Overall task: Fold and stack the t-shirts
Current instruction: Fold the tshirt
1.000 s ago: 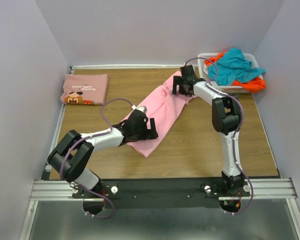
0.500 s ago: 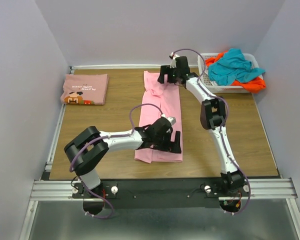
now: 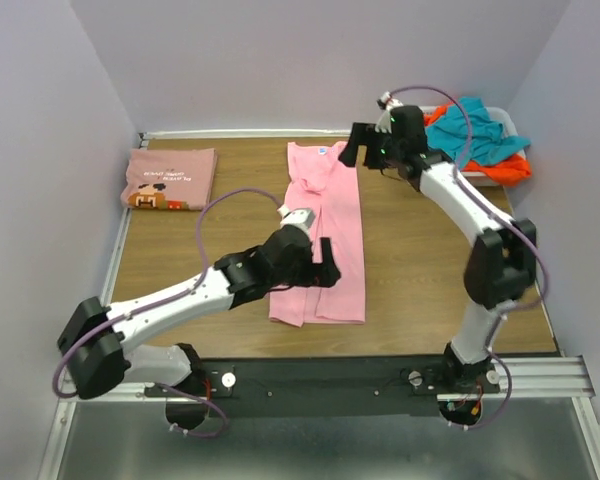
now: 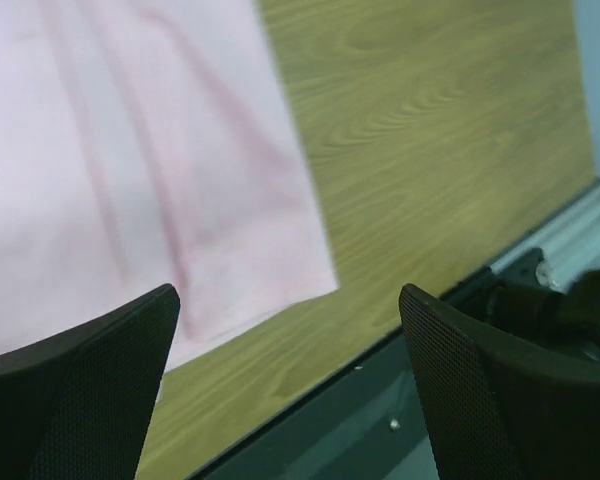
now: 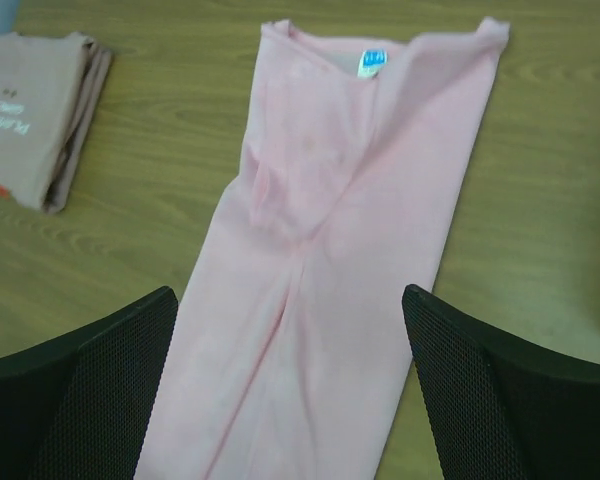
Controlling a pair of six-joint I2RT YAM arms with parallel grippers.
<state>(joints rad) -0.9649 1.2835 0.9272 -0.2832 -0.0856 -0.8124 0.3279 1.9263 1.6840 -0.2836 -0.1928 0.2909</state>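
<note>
- Now that both arms have drawn back, the desk [image 3: 420, 290] carries one long strip of cloth down its middle, running from the far edge towards the near edge.
- That strip is the light-pink t-shirt [image 3: 330, 230]. A second ago it lay slantwise, gripped at both ends. It now lies straight and flat, narrowed lengthwise, with its collar at the far edge and its hem near the near edge.
- The basket [image 3: 450, 178] at the far right corner holds the teal t-shirt [image 3: 475, 135] and the orange t-shirt [image 3: 510, 168], both unfolded.
- The dusty-pink t-shirt [image 3: 170, 178] sits folded at the far left corner, well apart from the strip.
- The left fingers [image 3: 325, 265] are spread wide and hold nothing. They hover over the strip's near half.
- The right fingers [image 3: 365, 148] are likewise released and hang above the collar end.
- The blue neck label [image 5: 372, 62] faces up inside the collar.
- In my judgement the lengthwise fold is laid down. The crosswise folds, the stacking onto the dusty-pink t-shirt and the two basket t-shirts are still to do.
</note>
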